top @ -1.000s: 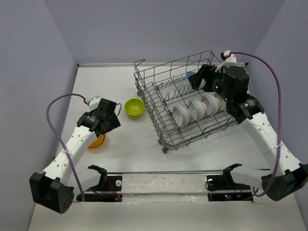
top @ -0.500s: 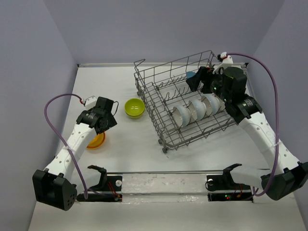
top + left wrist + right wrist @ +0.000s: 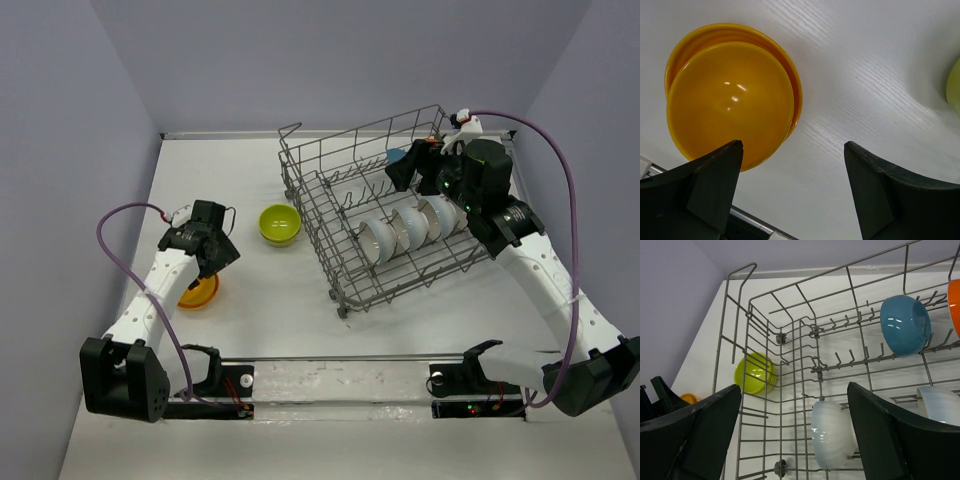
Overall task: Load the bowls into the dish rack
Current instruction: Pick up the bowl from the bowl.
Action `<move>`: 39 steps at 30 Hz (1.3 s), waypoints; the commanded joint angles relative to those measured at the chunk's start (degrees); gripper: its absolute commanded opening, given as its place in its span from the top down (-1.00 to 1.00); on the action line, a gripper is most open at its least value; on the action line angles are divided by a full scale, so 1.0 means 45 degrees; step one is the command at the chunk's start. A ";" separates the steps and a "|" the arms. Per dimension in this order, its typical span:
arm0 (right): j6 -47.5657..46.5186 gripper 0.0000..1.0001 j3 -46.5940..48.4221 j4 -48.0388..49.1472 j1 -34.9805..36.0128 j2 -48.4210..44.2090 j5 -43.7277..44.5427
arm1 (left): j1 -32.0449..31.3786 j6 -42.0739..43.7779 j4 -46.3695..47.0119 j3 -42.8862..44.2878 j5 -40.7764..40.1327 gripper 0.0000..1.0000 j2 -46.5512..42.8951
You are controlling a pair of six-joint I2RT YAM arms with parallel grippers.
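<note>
- My left pincer (image 3: 791, 147) hangs with its jaws wide and grips nothing. It is above the orange bowl (image 3: 730, 95) at the near left of the worktop (image 3: 865, 75).
- In the wrist view the bowl lies over toward the left finger, not centred between the jaws.
- I take the step in hand to be picking up this bowl. To do it well I want to slide left until one finger drops inside the rim and the other outside, then pinch deep, since the smooth wall may slip.
- The rim shows a double outline. I cannot tell whether that is one bowl or two nested.
- Room is tight here, with the worktop's near edge close by and the side wall to the left. The open room lies right and far.
- The lime bowl (image 3: 280, 224) sits open side up farther in, near the rack's left side. I would carry high enough to clear it.
- The dish rack (image 3: 340, 200) stands skewed at the far right. White bowls (image 3: 405, 228) stand on edge in one row, with a blue bowl (image 3: 905, 325) beyond and free tines to their left.
- My right pincer (image 3: 794, 386) hovers over the rack's far side, spread wide and empty. I judge it should clear out before the left arm comes in.
</note>
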 commanded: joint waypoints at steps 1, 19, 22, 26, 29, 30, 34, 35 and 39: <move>0.0027 -0.84 -0.0092 0.0806 0.0019 -0.0128 -0.0248 | 0.0594 0.0194 0.0525 -0.0337 0.0692 -0.82 0.0172; -0.0051 -0.84 -0.0210 0.0806 0.0019 -0.0168 -0.0404 | 0.1415 0.0214 0.1638 -0.0748 0.1532 -0.68 0.1363; -0.0090 -0.84 -0.0210 0.0826 0.0019 -0.0148 -0.0423 | 0.1415 0.0213 0.1658 -0.0670 0.1825 -0.57 0.1597; -0.0090 -0.84 -0.0210 0.0845 0.0019 -0.0070 -0.0423 | 0.1434 0.0252 0.1619 -0.0456 0.1865 -0.33 0.1617; -0.0109 -0.84 -0.0190 0.0845 0.0019 -0.0011 -0.0482 | 0.1435 0.0291 0.1560 -0.0319 0.1884 -0.10 0.1617; -0.0090 -0.84 -0.0190 0.0864 0.0019 0.0008 -0.0501 | 0.1435 0.0311 0.1580 -0.0299 0.1884 -0.04 0.1637; -0.0109 -0.84 -0.0170 0.0884 0.0019 0.0047 -0.0560 | 0.1473 0.0331 0.1639 -0.0357 0.1903 0.24 0.1734; -0.0090 -0.84 -0.0170 0.0865 0.0019 0.0047 -0.0579 | 0.1474 0.0331 0.1658 -0.0357 0.1904 0.29 0.1754; -0.0090 -0.84 -0.0151 0.0865 0.0019 0.0047 -0.0579 | 0.1513 0.0409 0.1678 -0.0260 0.1943 0.50 0.1774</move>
